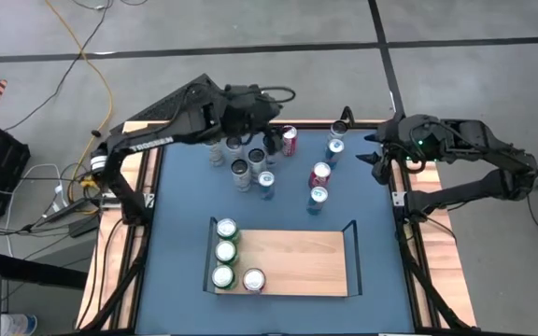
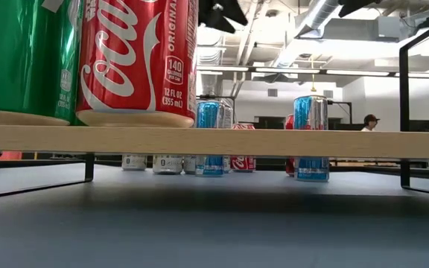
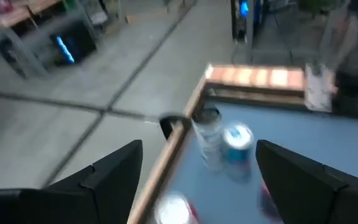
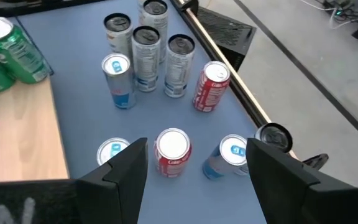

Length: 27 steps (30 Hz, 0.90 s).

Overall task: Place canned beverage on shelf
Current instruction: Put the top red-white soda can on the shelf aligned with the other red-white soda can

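The shelf [image 1: 292,263], a light-wood board with black end rails, lies near the table's front. Several cans stand upright on its left end, green ones [image 1: 224,250] and a red one [image 1: 253,279]. More cans stand on the blue tabletop farther back: a silver cluster [image 1: 241,159], red cans [image 1: 290,140] and blue cans [image 1: 318,196]. My left gripper [image 1: 271,119] hovers open above the far cluster, holding nothing; its wrist view shows a silver can [image 3: 207,134] and a blue can [image 3: 237,146] ahead. My right gripper [image 1: 378,154] waits open at the table's right edge, above the cans [image 4: 171,149].
The shelf's middle and right part [image 1: 316,261] are bare wood. The low view looks under the shelf board [image 2: 274,141] at the standing cans [image 2: 311,138]. Wooden strips [image 1: 129,243] edge the tabletop. Cables [image 1: 73,177] lie on the floor left of the table.
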Each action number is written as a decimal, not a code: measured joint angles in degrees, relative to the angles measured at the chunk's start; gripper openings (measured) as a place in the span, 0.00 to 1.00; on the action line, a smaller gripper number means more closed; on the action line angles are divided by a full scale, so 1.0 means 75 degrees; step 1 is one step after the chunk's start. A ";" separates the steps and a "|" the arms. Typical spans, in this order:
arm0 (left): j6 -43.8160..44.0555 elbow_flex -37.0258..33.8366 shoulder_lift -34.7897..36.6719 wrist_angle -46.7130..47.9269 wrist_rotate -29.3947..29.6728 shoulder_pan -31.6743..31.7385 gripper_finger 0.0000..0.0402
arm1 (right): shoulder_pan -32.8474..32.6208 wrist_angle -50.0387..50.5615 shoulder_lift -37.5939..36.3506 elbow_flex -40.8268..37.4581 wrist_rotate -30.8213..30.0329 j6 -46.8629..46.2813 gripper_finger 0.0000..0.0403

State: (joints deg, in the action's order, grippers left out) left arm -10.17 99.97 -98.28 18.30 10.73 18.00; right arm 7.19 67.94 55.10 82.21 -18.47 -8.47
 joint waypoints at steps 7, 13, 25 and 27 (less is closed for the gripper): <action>-0.0577 0.0405 -0.0724 0.0653 -0.0322 0.0726 0.75 | 0.0367 -0.0097 0.0112 0.0002 -0.0226 -0.0009 0.63; -0.0888 0.1618 -0.1790 0.1263 -0.0506 0.1038 0.75 | 0.0673 -0.0088 0.0363 0.0000 -0.0341 0.0037 0.63; -0.0899 0.4677 -0.4466 0.3554 -0.0270 0.1033 0.75 | 0.1077 -0.0039 0.0738 0.0000 -0.0354 0.0399 0.63; -0.0929 0.4538 -0.4504 0.3467 -0.0128 0.1019 0.75 | 0.1077 -0.0019 0.0717 0.0000 -0.0354 0.0399 0.63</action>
State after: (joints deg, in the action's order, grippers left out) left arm -17.14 134.01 -132.06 44.30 9.77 25.65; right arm 15.27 67.80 60.48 82.21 -21.12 -5.48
